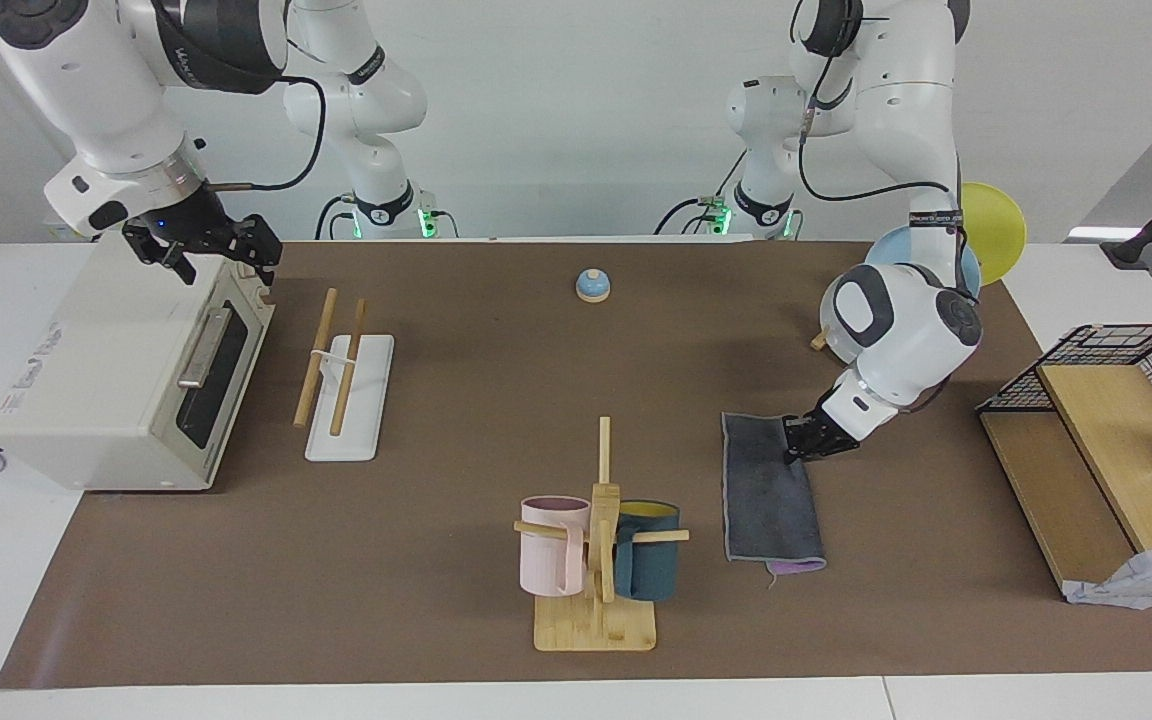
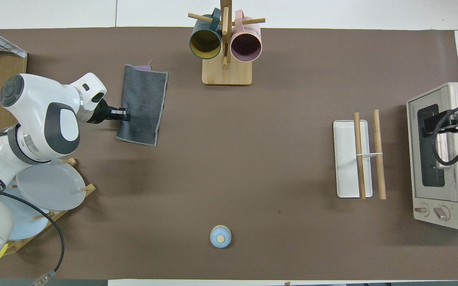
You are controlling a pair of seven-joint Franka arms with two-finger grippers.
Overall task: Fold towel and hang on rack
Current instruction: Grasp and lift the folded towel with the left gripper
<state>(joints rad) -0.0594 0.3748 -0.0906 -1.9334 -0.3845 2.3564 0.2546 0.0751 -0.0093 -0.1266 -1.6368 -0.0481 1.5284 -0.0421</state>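
Left gripper (image 1: 802, 448): mine; fingers pinched together on the towel's (image 1: 769, 490) long edge, low at the mat.
Towel: dark grey face up, flat, a purple strip showing at its end; beside the mug tree (image 1: 598, 545).
Long axis: 12 to 6 o'clock in the overhead view.
Rack (image 1: 346, 385): well apart toward 3 o'clock in that view, rods parallel to the towel.
Right gripper (image 1: 204, 250): open, waiting over the toaster oven (image 1: 126, 370); nearer the rack.
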